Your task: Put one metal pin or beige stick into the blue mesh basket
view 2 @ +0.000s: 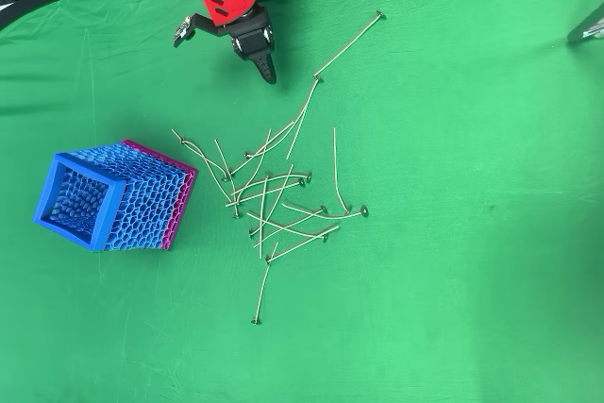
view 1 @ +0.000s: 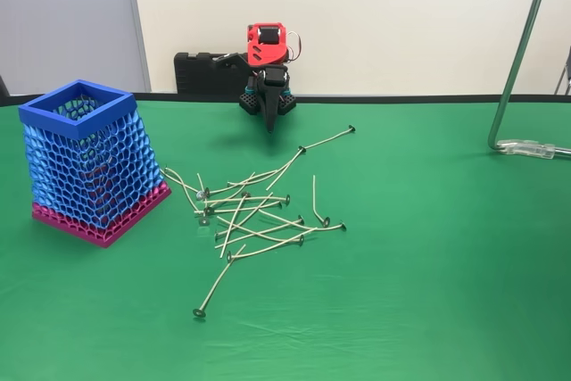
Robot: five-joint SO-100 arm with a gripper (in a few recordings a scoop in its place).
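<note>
Blue mesh basket (view 2: pixel 85 197) well apart from claw (view 2: pixel 267 71); pins (view 2: pixel 278 205) between.

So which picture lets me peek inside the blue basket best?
The overhead view: the blue mesh basket shows its open top there, so you look down past the rim. The fixed view shows the basket from the side: mostly mesh wall, the rim and the magenta base.

Both pictures are bright and sharp. Soft light falls evenly on the green table (view 1: pixel 428 292). The blue mesh basket (view 1: pixel 85 162) casts only a faint shadow beside it.
</note>
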